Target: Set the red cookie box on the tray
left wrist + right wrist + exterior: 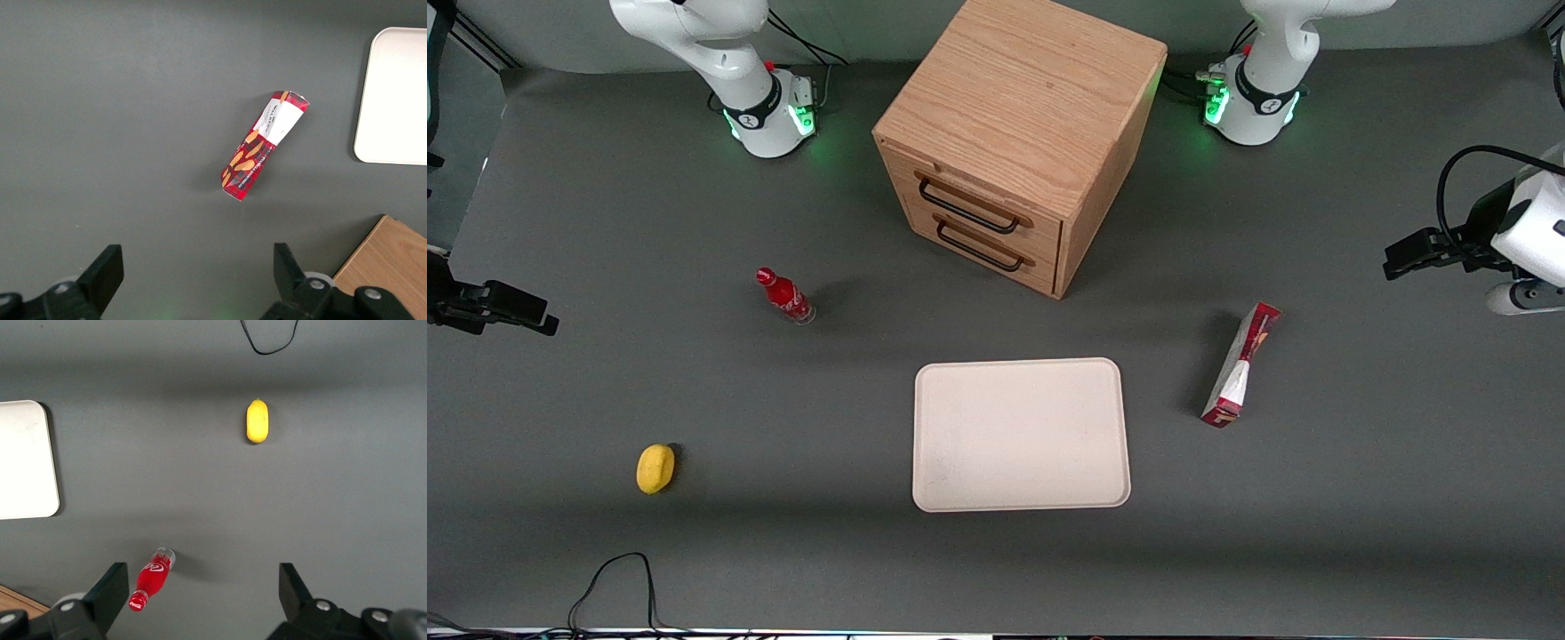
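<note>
Nothing really readable here: the red cookie box (263, 145) has tiny print on its white patch, way too small to make out.

One red cookie box (1240, 364). One tray (1021, 434). One wooden cabinet (1023, 116) with two drawers (983, 200), each bearing one black handle (967, 206), so two handles. One small red bottle (784, 296). One yellow fruit (655, 468). One black cable (614, 578), low in the frame. One grey tabletop (1360, 498) carries them all. One working end effector (1396, 262) hangs toward the working arm's end of the tabletop, farther from the front camera than the box, its two fingers (107, 270) spread wide.
</note>
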Tool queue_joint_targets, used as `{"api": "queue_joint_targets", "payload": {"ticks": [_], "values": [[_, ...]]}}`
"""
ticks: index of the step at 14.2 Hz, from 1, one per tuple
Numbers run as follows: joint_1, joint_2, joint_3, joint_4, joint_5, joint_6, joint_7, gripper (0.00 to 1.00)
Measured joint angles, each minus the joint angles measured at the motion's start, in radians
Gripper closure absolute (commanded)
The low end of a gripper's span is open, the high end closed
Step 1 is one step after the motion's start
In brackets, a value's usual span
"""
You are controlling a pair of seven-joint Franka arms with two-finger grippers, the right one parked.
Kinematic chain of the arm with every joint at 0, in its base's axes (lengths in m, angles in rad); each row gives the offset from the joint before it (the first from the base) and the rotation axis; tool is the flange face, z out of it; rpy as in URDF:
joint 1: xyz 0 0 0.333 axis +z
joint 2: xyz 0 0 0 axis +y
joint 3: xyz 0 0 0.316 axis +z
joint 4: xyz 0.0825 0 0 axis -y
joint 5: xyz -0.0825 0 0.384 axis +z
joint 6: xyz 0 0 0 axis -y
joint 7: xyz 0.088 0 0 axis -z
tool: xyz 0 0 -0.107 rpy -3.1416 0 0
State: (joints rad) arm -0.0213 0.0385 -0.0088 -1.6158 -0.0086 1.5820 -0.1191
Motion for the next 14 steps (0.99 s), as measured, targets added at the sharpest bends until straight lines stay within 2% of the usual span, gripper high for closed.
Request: {"api": "queue_joint_targets", "payload": {"ticks": [9, 14], "values": [[-0.013, 0.002, -0.001, -0.001, 0.0, -0.001, 0.0, 0.0], [-0.139, 0.003, -0.009, -0.025, 0.0, 0.017, -0.066, 0.0]]}}
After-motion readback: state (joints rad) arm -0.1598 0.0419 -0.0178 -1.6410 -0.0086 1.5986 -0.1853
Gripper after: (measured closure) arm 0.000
